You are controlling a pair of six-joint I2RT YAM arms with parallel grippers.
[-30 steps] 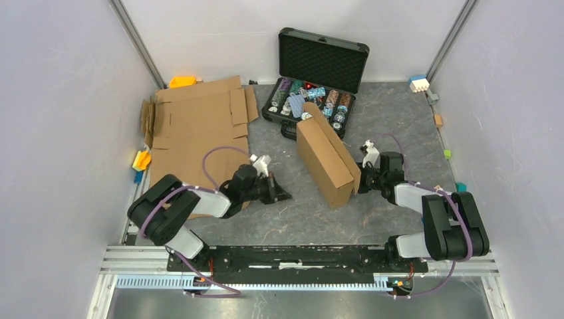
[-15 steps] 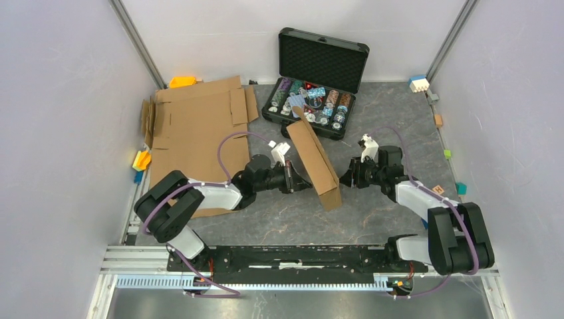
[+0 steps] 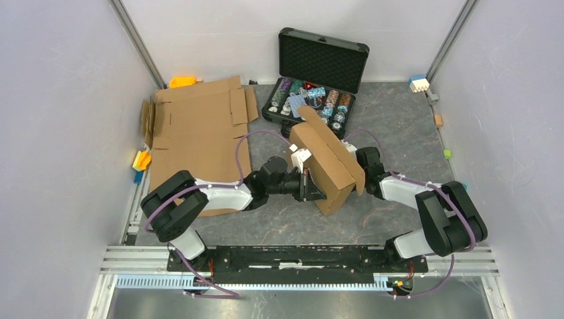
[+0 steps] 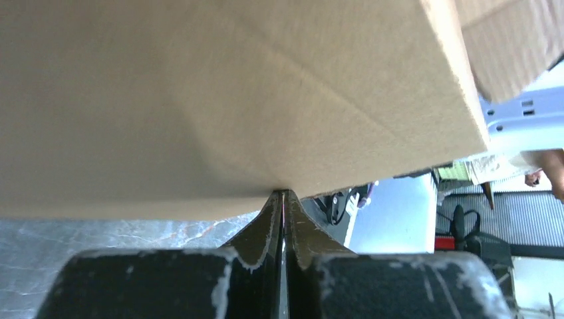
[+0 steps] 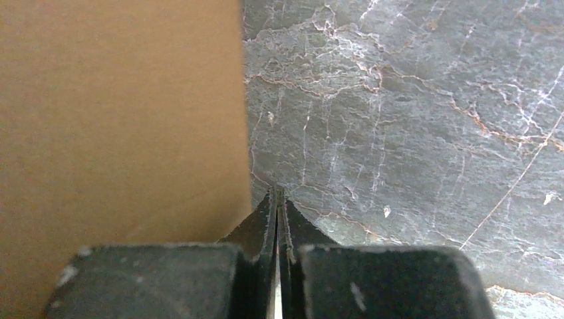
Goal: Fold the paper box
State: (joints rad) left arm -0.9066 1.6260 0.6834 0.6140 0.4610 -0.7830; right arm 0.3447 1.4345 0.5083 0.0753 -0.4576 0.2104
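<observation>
The brown paper box (image 3: 324,161) stands in the middle of the grey table, tilted, with an end flap sticking out at its right. My left gripper (image 3: 312,187) is shut and empty, its tips pressed against the box's left side; in the left wrist view the tips (image 4: 282,194) touch the cardboard (image 4: 233,100). My right gripper (image 3: 364,179) is shut and empty at the box's right side, partly hidden by the flap. In the right wrist view its tips (image 5: 276,193) sit at the edge of the cardboard (image 5: 120,119), over the table.
An open black case (image 3: 322,63) with colourful chips stands just behind the box. A pile of flat cardboard sheets (image 3: 199,133) lies at the left. Small coloured blocks (image 3: 418,83) lie along the table's edges by the side walls.
My left gripper moved right up to the box's left side. My right gripper moved in to its right side. The box went from a flattened lean to a fuller boxed shape.
</observation>
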